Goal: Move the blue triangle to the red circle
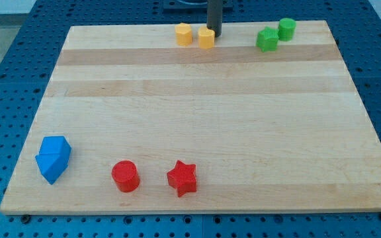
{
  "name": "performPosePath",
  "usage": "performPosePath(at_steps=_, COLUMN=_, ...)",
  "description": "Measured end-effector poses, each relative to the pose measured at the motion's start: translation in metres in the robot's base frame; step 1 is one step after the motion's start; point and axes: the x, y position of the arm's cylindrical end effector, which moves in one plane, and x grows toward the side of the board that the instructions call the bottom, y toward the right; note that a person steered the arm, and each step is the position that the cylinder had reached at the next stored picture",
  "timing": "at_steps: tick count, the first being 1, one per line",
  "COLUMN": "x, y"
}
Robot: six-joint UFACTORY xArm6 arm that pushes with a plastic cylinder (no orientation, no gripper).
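Straight dark rod (213,18), smooth matte grey-black, plain blunt lower end, my tip (213,35)

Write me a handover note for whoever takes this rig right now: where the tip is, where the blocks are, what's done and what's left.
My tip is at the view's top edge, just right of the yellow blocks.
The two stacked-looking blue blocks sit bottom left; the lower one is the triangle.
The red circle block lies to their right, apart from them.
Done: nothing visible.
Left: bring my tip down the wooden board and push blue rightwards to the circle.
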Motion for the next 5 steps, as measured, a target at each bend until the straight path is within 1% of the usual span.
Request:
performPosePath(at_steps=1, x=0.010, y=0.000)
performPosePath(at_steps=2, x=0.046, y=0.034)
performPosePath(at_steps=3, x=0.154, y=0.023)
performPosePath(at_steps=4, x=0.203, y=-0.041)
performPosePath(at_steps=5, x=0.194, y=-0.128)
